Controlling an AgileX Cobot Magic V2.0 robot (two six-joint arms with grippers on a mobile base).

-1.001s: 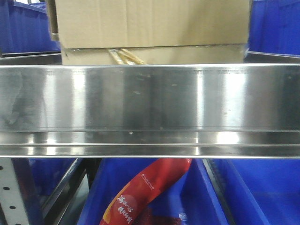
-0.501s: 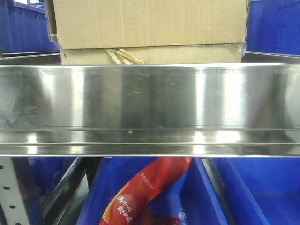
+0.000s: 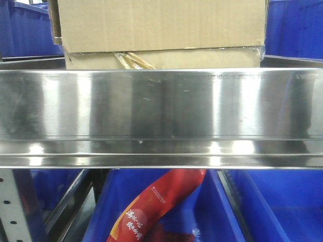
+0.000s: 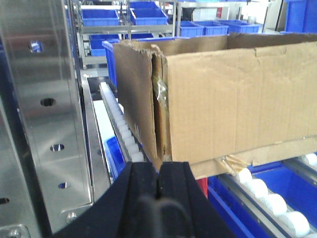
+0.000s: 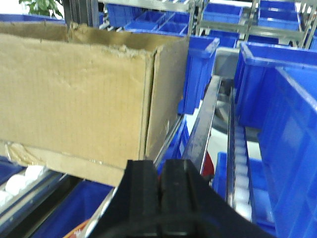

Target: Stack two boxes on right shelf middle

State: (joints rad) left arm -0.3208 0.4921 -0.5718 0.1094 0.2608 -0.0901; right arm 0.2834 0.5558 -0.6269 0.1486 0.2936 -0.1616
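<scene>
A large brown cardboard box (image 3: 161, 25) sits on the steel shelf, on top of a flatter cardboard layer (image 3: 166, 59) with tape at its front. The box also shows in the left wrist view (image 4: 237, 99) and the right wrist view (image 5: 74, 94), open-topped with torn corners. My left gripper (image 4: 159, 171) is shut and empty, just below and in front of the box's left front corner. My right gripper (image 5: 161, 168) is shut and empty, below the box's right front corner. Neither gripper touches the box. Neither shows in the front view.
A wide steel shelf rail (image 3: 161, 106) fills the front view. Below it a blue bin (image 3: 282, 201) holds a red bag (image 3: 156, 201). A steel upright (image 4: 44, 99) stands left of the box, white rollers (image 4: 267, 196) run under it, and blue bins (image 5: 292, 124) stand to the right.
The box looks about as wide in the front view as one second ago. Nothing has moved in the last half second.
</scene>
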